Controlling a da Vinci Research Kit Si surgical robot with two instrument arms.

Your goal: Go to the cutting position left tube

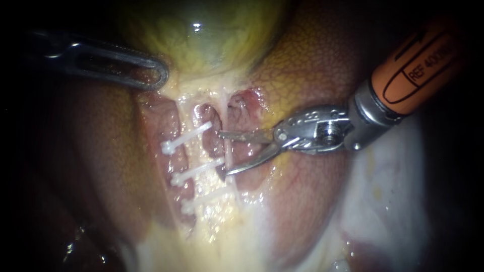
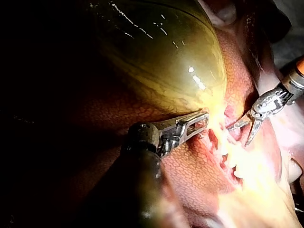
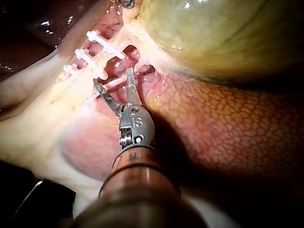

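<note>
Scissor-blade jaws of my right instrument (image 1: 222, 153) gape wide, empty; the clipped left tube (image 1: 194, 152) lies just at their 9 o'clock. Ease across, straddling it between clips (image 1: 196, 170), while left instrument (image 1: 159, 75) jaws grip gallbladder (image 1: 201, 40).

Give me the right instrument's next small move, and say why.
Probably ease the right instrument slightly toward the left tube, aiming at the gap between the upper clip and the middle clip. Its blades stand open, but their tips seem to lie just short of that tube, so it is not yet between them.
</note>
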